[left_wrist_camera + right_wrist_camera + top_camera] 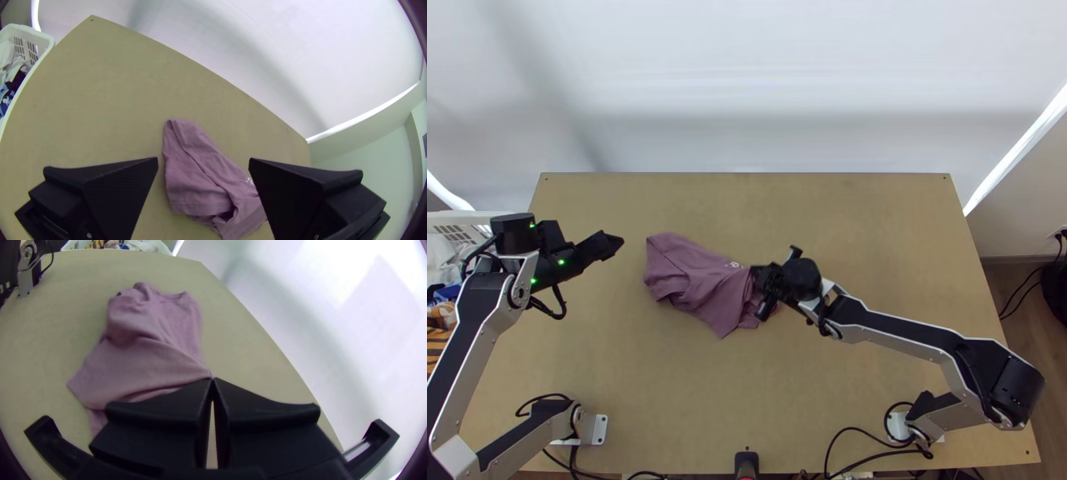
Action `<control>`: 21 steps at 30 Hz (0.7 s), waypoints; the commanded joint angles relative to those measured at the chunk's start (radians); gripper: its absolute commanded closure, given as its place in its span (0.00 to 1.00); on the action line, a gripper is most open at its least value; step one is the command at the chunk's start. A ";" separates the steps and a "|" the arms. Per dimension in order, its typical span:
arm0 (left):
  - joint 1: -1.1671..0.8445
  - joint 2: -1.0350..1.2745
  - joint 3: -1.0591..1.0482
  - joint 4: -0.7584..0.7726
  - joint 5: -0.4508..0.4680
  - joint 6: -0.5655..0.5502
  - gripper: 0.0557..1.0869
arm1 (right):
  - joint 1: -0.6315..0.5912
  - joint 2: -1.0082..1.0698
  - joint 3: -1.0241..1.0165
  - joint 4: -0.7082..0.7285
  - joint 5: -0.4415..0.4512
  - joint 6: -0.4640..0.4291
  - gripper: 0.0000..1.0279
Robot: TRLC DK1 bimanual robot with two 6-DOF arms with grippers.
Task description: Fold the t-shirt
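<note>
So the right tool (760, 288) has its fingers pinched shut on the bunched t-shirt (695, 276); left tool (614, 242) is wide open, empty.

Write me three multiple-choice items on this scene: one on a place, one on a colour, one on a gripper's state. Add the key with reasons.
1. The white plastic basket stands:
A) mid-table
B) past the top view's left edge of the light wooden table
C) past its right edge

2. The crumpled cloth t-shirt is:
A) dusty purple
B) green
C) yellow

3. The black left gripper is:
A) shut on the t-shirt
B) shut on the basket
C) open, holding nothing

Key:
1 B: the top view shows its rim beyond that edge.
2 A: all three views show this colour.
3 C: the left wrist view shows its fingertips wide apart.
</note>
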 commanded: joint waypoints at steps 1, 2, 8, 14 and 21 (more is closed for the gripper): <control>-0.016 0.022 -0.031 0.020 0.014 0.026 0.04 | -0.034 -0.021 0.009 0.042 0.030 0.050 0.97; -0.018 0.030 -0.035 0.028 0.014 0.032 0.04 | -0.041 -0.018 0.010 0.045 0.036 0.050 0.97; -0.084 0.116 -0.075 0.051 -0.028 0.124 0.04 | -0.095 0.014 0.044 0.062 0.091 0.104 0.97; -0.134 0.234 -0.057 -0.001 -0.039 0.131 0.04 | -0.133 0.013 0.052 0.089 0.120 0.125 0.97; -0.166 0.309 -0.032 -0.061 -0.039 0.119 0.04 | -0.176 -0.017 0.049 0.089 0.122 0.167 0.97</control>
